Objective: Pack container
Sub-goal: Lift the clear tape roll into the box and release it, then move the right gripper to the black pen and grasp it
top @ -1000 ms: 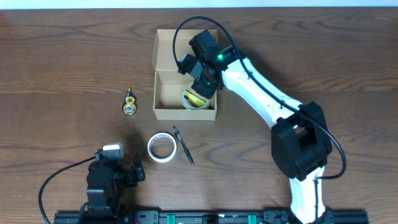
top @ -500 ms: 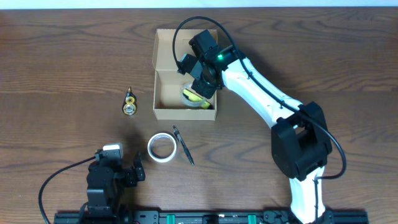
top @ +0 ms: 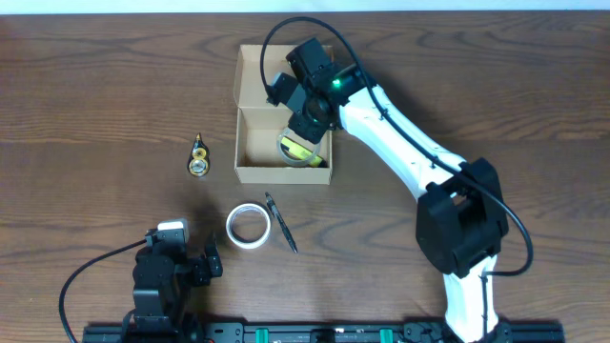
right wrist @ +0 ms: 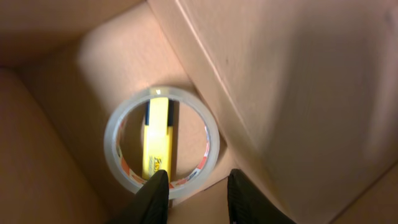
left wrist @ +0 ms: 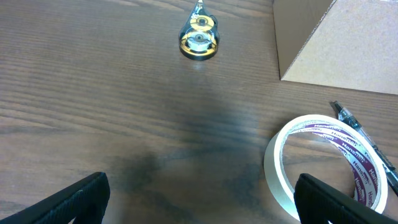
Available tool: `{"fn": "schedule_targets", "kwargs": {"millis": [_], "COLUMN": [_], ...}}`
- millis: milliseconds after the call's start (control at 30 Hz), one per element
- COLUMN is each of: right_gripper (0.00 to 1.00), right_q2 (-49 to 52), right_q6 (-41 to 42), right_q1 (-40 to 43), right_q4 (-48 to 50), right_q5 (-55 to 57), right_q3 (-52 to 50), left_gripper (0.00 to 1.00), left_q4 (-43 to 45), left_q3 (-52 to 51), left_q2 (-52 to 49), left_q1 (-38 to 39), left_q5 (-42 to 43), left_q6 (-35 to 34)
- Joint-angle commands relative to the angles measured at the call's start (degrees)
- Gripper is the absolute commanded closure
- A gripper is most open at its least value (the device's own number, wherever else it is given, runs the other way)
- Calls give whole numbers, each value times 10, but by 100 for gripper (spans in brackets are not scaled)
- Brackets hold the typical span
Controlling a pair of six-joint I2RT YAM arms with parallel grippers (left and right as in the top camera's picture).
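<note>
- Overhead view: I see the box (top: pixel 282 174) at upper centre of the frame, on a dark wood table (top: pixel 95 95), with its lid flap open toward the top.
- The right arm (top: pixel 400 152) reaches from the lower right up into the box. The right gripper (top: pixel 303 129) sits over the box's right half.
- A clear roll (top: pixel 297 154) lies flat on the box floor just below that gripper, with something yellow showing inside it.
- Below the box, a white roll (top: pixel 248 226) lies flat on the table, with a pen (top: pixel 281 223) just to its right. A small gold piece (top: pixel 198 157) lies left of the box, well apart from it.
- The left gripper (top: pixel 212 262) is at lower left, near the frame's bottom edge.
- Left wrist view: the left gripper (left wrist: pixel 199 205) is spread wide with nothing between its fingers (left wrist: pixel 74 199), which show only at the bottom corners. The white roll (left wrist: pixel 273 165) is at lower right, and the pen (left wrist: pixel 367 149) runs beside it. The gold piece (left wrist: pixel 199 38) is at top centre and a box corner (left wrist: pixel 336 43) at upper right.
- Right wrist view: I look down inside the box (right wrist: pixel 280 93). The clear roll (right wrist: pixel 115 146) lies flat at centre left, around a yellow stick (right wrist: pixel 157 140). The right gripper (right wrist: pixel 199 199) is parted and released, with the roll's lower right rim showing between its fingertips (right wrist: pixel 155 196). The left one overlaps the roll's lower rim, but I cannot tell if it touches.
</note>
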State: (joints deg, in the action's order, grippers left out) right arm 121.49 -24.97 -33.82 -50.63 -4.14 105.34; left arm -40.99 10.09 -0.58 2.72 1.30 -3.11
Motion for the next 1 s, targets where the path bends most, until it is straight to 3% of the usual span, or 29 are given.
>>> {"fn": "schedule_targets", "kwargs": {"millis": [0, 67, 133, 233, 300, 567, 967], "right_gripper": [68, 66, 57, 13, 1, 1, 1], "right_q2": [-52, -83, -114, -165, -203, -257, -257], "right_q6": [3, 23, 37, 64, 87, 184, 346], "right_q1": [-15, -22, -28, -42, -59, -121, -203], "right_q4": [-15, -37, -62, -120, -166, -304, -133], "right_q5": [-6, -6, -6, -14, -25, -30, -11], "right_q3": [28, 35, 35, 35, 35, 4, -250], "left_gripper": [5, 5, 5, 5, 4, 5, 5], "left_q4": [-3, -3, -3, -3, -3, -3, -3], "left_q3": [-9, -9, -9, -9, -9, -9, -9], "left_q2": [4, 4, 4, 4, 4, 4, 4], "left_q1": [-2, -2, -2, -2, -2, -2, -2], "left_q5": [-4, -4, -4, -4, -4, -4, -4], "left_q6": [4, 4, 4, 4, 4, 4, 4]}}
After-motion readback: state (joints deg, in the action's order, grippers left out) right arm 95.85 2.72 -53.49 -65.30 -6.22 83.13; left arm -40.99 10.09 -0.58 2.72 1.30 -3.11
